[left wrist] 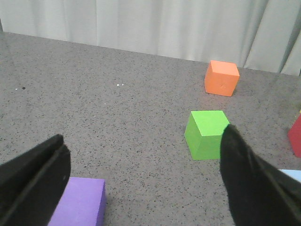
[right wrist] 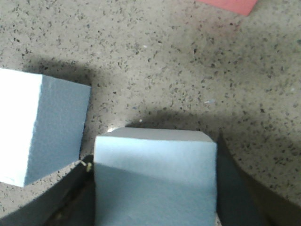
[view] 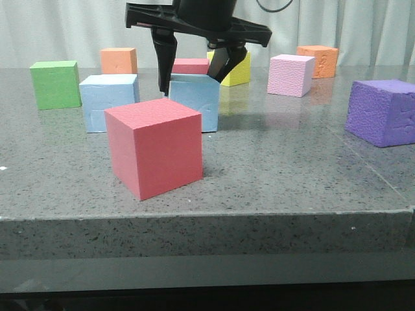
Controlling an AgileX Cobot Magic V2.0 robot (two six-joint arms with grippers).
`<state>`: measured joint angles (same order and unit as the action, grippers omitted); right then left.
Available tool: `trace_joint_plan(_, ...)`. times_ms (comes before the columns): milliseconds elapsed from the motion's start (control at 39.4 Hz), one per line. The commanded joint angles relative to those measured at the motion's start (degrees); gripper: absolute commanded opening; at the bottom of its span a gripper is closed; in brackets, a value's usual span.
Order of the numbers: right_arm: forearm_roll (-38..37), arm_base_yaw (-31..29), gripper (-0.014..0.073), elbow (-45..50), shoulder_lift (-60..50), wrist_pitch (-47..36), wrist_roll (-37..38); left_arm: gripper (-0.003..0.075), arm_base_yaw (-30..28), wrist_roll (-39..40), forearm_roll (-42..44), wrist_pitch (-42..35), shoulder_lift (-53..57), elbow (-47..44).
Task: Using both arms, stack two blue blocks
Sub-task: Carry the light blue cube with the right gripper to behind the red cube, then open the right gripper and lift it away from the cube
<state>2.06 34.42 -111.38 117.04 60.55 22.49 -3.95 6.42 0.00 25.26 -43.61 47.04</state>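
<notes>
Two light blue blocks stand on the table side by side. My right gripper [view: 193, 84] reaches down over the right-hand blue block [view: 194, 103], its dark fingers [view: 163, 71] pressed against both sides. In the right wrist view the gripper [right wrist: 153, 155] is shut on this block [right wrist: 155, 174], which still rests at table level. The other blue block [view: 109, 102] stands just beside it, apart, and also shows in the right wrist view [right wrist: 33, 132]. My left gripper [left wrist: 145, 134] is open and empty above bare table; it does not show in the front view.
A big red cube [view: 155, 148] stands near the front edge, partly hiding the held block. Green [view: 56, 83], orange [view: 118, 60], pink [view: 290, 74], yellow [view: 238, 70], a second orange [view: 319, 61] and purple [view: 382, 111] cubes stand around. The left wrist view shows purple [left wrist: 77, 202], green [left wrist: 207, 134] and orange [left wrist: 222, 77] cubes.
</notes>
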Motion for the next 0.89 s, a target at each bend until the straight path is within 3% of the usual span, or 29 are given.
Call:
trace_joint_plan(0,-1.1,-0.1,0.0475,-1.5,-2.8,-1.5,-0.5,0.0617,-0.1,0.1,-0.4,-4.9,0.0,2.2)
trace_joint_plan(228,-1.2,-0.1,0.0583,-1.6,-3.7,-1.9,-0.5,0.0617,-0.1,0.1,-0.4,-4.9,0.0,2.2)
trace_joint_plan(786,-2.1,-0.1,0.058,-1.6,-15.9,-5.8,-2.1,0.0617,-0.1,0.1,-0.4,-4.9,0.0,2.2)
trace_joint_plan(863,-2.1,-0.1,0.0533,-1.6,-16.7,-5.8,-2.1,0.0617,-0.1,0.1,-0.4,-4.9,0.0,2.2)
